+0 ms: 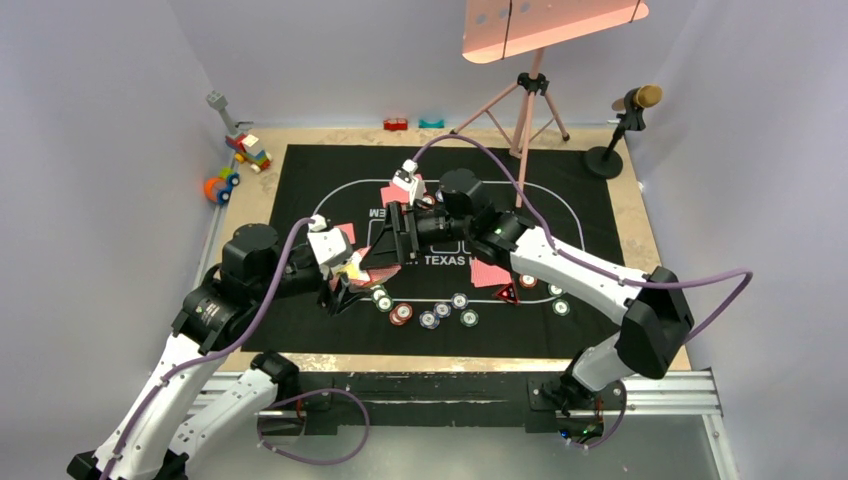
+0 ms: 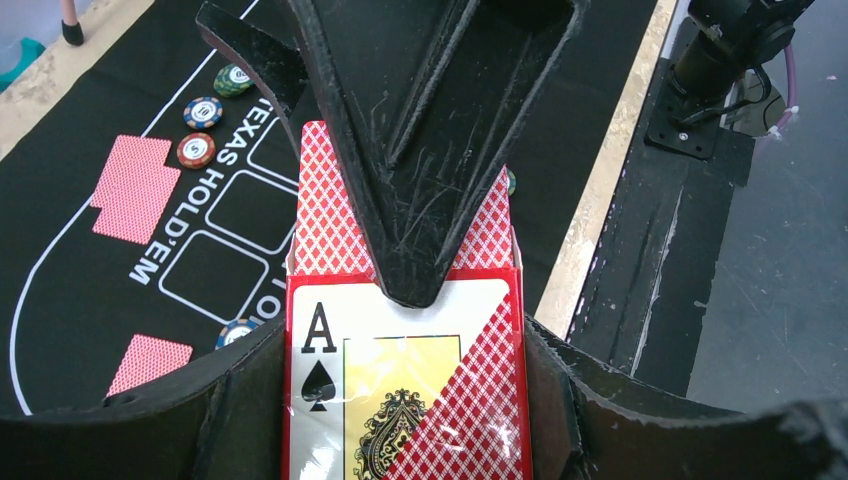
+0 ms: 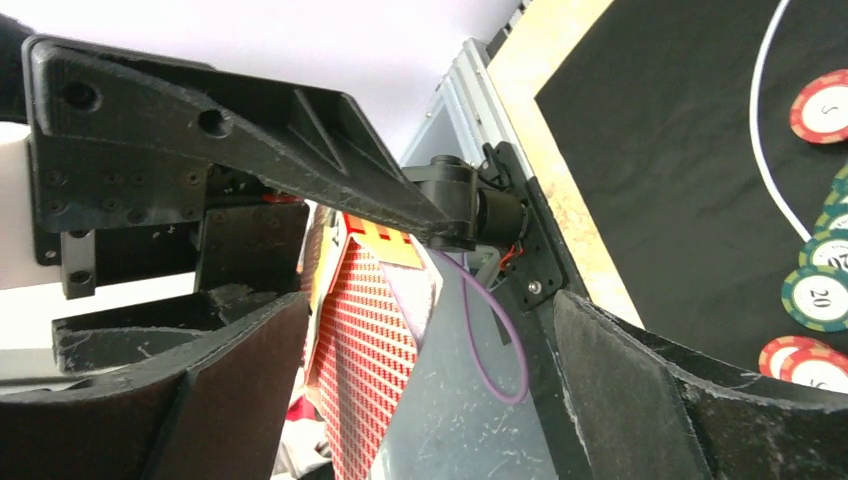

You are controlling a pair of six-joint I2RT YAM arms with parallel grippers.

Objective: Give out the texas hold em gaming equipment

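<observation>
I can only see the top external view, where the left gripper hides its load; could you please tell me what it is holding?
Observer: The left wrist view shows a card box with an ace of spades printed on it, clamped in the left gripper.
Operator: Thank you. Is the box open?
Observer: Yes, red-patterned cards stick out of its open end.
Operator: And is the right gripper gripping them?
Observer: No. In the right wrist view the right gripper has its jaws wide open, and the left wrist view shows one of its fingers lying across those protruding cards.
</observation>
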